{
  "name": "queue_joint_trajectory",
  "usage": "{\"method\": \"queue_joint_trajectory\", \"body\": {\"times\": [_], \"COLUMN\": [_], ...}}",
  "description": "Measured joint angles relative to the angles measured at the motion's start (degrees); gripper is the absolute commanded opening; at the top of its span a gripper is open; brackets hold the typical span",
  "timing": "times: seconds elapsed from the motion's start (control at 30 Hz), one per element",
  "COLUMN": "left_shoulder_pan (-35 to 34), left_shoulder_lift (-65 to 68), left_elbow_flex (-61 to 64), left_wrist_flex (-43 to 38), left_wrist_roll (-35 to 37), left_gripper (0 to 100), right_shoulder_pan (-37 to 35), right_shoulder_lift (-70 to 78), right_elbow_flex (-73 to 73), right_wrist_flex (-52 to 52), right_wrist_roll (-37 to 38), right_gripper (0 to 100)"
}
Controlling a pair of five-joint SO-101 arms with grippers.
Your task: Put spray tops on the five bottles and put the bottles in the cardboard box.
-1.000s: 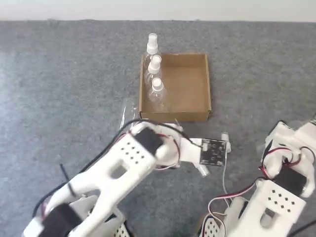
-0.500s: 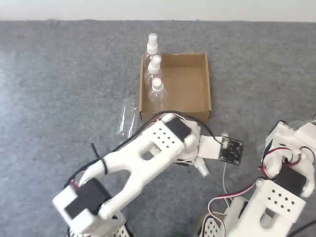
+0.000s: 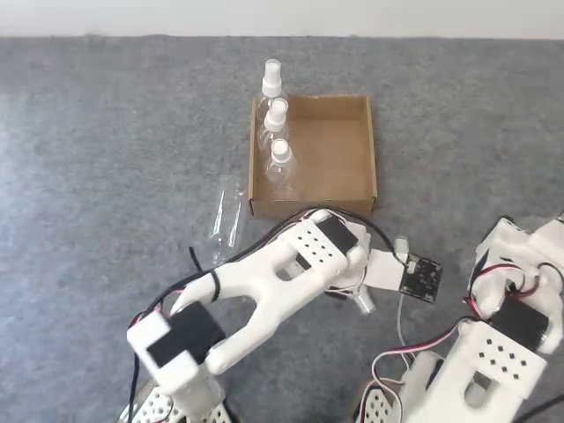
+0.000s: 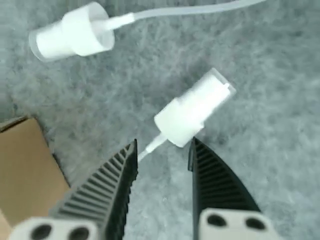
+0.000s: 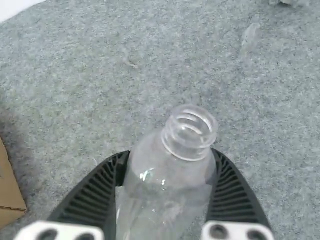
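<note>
We are holding the left end effector (image 4: 162, 150) open and empty astride the spray top (image 4: 192, 112) lying on the desk (image 4: 270, 100) near the cardboard box (image 3: 372, 150). We should be centring on its collar, not the tube. The right end effector (image 5: 170, 160) is clamping the uncapped bottle (image 5: 189, 131).

Three capped bottles (image 3: 281, 167) are stood in the cardboard box (image 3: 330, 150) along its left wall. A clear bottle (image 3: 226, 211) is laid on the carpet (image 3: 106, 159) beside the box's near left corner.
</note>
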Motion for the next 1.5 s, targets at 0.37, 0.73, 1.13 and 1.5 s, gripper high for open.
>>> {"method": "queue_joint_trajectory", "body": {"times": [0.37, 0.73, 1.13, 1.5], "left_shoulder_pan": [1.0, 1.0, 3.5, 4.7], "left_shoulder_lift": [8.4, 8.4, 8.4, 8.4], "left_elbow_flex": [-4.9, -5.0, -5.5, -5.4], "left_wrist_flex": [-0.4, -0.3, -0.7, 0.4], "left_wrist_roll": [-0.3, 0.8, 5.1, 5.6], "left_gripper": [15, 22, 22, 5], "right_shoulder_pan": [0.0, 0.0, 0.0, 0.0], "right_shoulder_lift": [0.0, 0.0, 0.0, 0.0], "right_elbow_flex": [0.0, 0.0, 0.0, 0.0], "right_wrist_flex": [0.0, 0.0, 0.0, 0.0], "right_wrist_roll": [0.0, 0.0, 0.0, 0.0], "right_gripper": [10.0, 10.0, 10.0, 10.0]}}
